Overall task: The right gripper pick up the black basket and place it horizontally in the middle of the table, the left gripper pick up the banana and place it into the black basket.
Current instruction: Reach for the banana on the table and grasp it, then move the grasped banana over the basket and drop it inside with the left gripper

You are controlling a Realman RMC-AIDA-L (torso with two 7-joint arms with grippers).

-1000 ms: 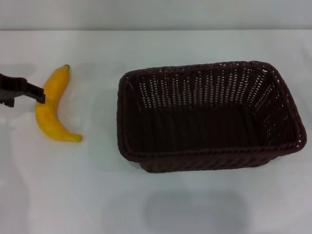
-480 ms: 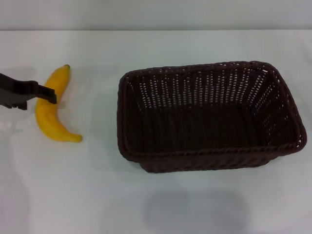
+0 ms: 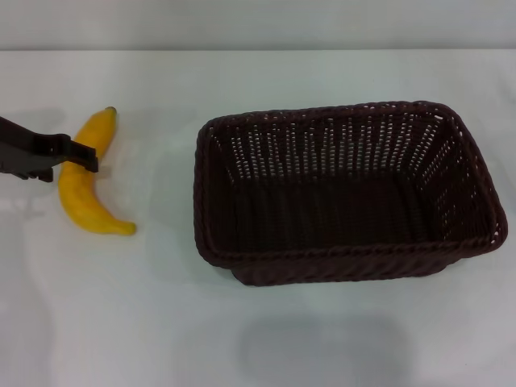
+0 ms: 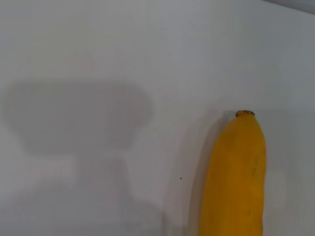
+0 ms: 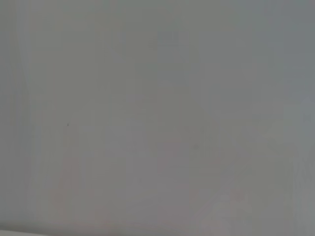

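The black basket (image 3: pixel 343 192) lies lengthwise across the middle-right of the white table (image 3: pixel 161 322), open side up and empty. The yellow banana (image 3: pixel 83 185) lies to its left with its stem tip pointing towards me and to the right. My left gripper (image 3: pixel 85 157) reaches in from the left edge and its black tip lies over the banana's middle. The left wrist view shows the banana's end (image 4: pixel 235 177) on the table. My right gripper is out of view; its wrist view shows only a plain pale surface.
A strip of bare table separates the banana from the basket's left wall. The table's far edge (image 3: pixel 258 51) runs along the top of the head view.
My left gripper has moved to the right, from the banana's left side to over its middle. The banana and basket have not moved.
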